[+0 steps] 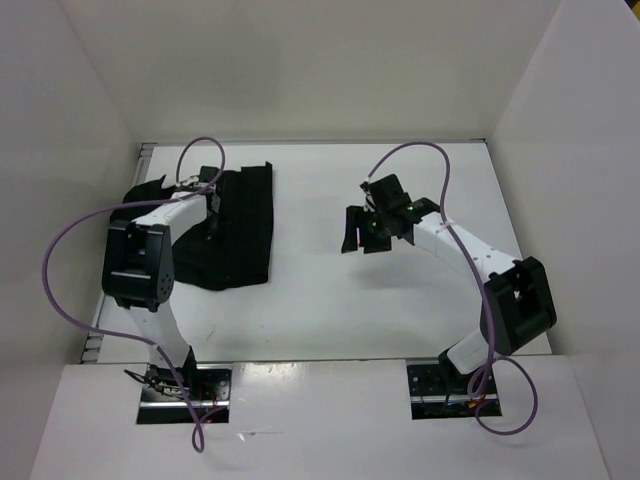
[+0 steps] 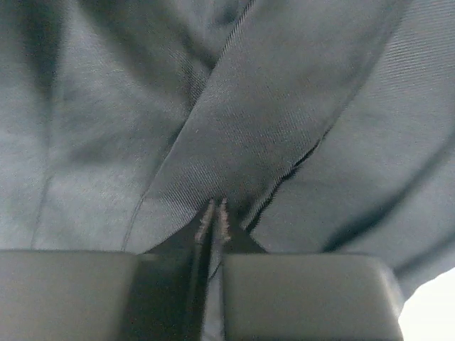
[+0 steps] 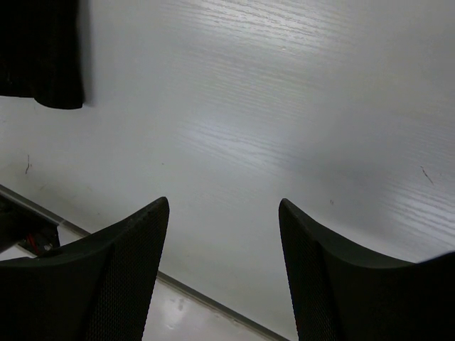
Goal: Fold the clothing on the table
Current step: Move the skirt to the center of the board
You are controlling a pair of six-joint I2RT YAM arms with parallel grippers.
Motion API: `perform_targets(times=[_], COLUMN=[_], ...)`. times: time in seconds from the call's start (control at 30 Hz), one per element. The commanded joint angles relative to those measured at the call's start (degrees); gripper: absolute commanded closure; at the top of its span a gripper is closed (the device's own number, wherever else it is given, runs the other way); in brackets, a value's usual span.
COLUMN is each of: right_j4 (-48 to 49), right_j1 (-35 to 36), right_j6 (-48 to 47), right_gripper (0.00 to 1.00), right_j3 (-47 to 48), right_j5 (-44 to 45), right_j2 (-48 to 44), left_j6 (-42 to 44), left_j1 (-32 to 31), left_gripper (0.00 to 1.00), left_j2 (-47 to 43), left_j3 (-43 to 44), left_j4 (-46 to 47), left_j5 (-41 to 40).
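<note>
From above: soft black ribbed fabric garment (image 1: 240,235) spread on the left half of the plain white surface (image 1: 330,300), close to the left wall. Long axis running from left to right, with a loose flap poking out at the far left corner. Left pincer (image 1: 210,195) right on the garment's middle. Right pincer (image 1: 362,243) well apart to the right, above bare white, tips turned toward the cloth. Left arm plainly the nearer one, so probably the one to carry any fold. Jaws of the left unreadable here: black on black, tucked under the wrist. Garment's left edge partly covered by the left forearm.

Through the left wrist camera: almost nothing but dark cloth (image 2: 284,106). Left pincer (image 2: 215,213) closed nearly to nothing, pinching a thin ridge of fabric between its tips. A flat band of cloth rising diagonally up and to the right from the pinch. Outline of the garment cut off on every side but a white sliver at lower right. Cannot tell which edge or corner is pinched.

Through the right wrist camera: right pincer (image 3: 222,206) spread wide, holding nothing, only bare surface (image 3: 298,106) between and beyond the jaws. One dark corner of the garment (image 3: 43,50) at upper left, well apart, the rest out of frame.
</note>
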Motion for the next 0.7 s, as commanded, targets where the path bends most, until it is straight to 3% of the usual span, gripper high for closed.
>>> perform_targets(times=[0.0, 0.13, 0.27, 0.37, 0.5, 0.6, 0.67], right_j4=[-0.90, -1.59, -1.60, -1.60, -1.60, -1.60, -2.12], right_j1=[0.60, 0.60, 0.60, 0.60, 0.60, 0.60, 0.60], right_j6=[0.13, 0.13, 0.13, 0.13, 0.13, -1.00, -1.01], right_gripper=[0.32, 0.32, 0.32, 0.32, 0.32, 0.34, 0.36], right_j3=[1.26, 1.26, 1.26, 1.79, 1.79, 2.92, 3.46], right_j5=[2.01, 2.54, 3.68, 3.68, 2.46, 2.45, 2.45], right_j2=[-3.17, -3.70, -5.37, -5.37, -4.76, -3.62, -2.48], left_j6=[-1.17, -0.64, 0.59, 0.59, 0.59, 0.59, 0.07], left_j1=[0.49, -3.28, -11.71, -17.41, -20.34, -20.34, -19.81], left_gripper=[0.96, 1.00, 1.00, 0.99, 0.97, 0.81, 0.63], left_j2=[5.26, 8.42, 8.96, 9.57, 12.29, 10.56, 6.61], left_j3=[1.82, 1.29, 1.29, 4.44, 9.81, 11.13, 11.14], left_j4=[0.09, 2.11, 5.80, 8.00, 8.00, 6.68, 5.11], left_j5=[2.49, 8.88, 17.86, 24.28, 27.72, 25.97, 23.43])
